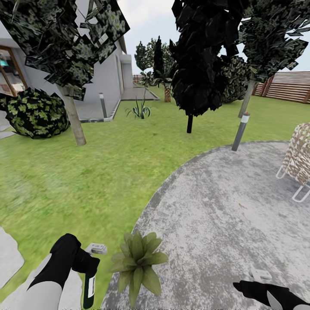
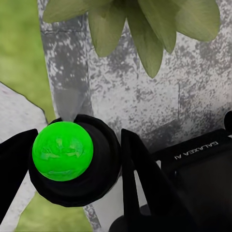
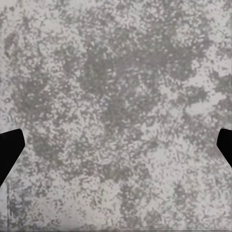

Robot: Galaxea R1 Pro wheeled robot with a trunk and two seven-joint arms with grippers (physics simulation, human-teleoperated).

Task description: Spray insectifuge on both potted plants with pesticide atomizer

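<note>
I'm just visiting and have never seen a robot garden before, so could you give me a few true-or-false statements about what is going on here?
1. The left end effector holds the pesticide atomizer. True.
2. The right end effector is gripping a potted plant. False: it hangs over bare paved patio with its fingers apart and nothing between them.
3. A potted plant sits at the patio's edge, beside the atomizer. True.
4. The bollard lamp lies toppled on the lawn. False: it stands upright at the patio's far edge.
5. A woven chair stands on the patio at the robot's right. True.
</note>
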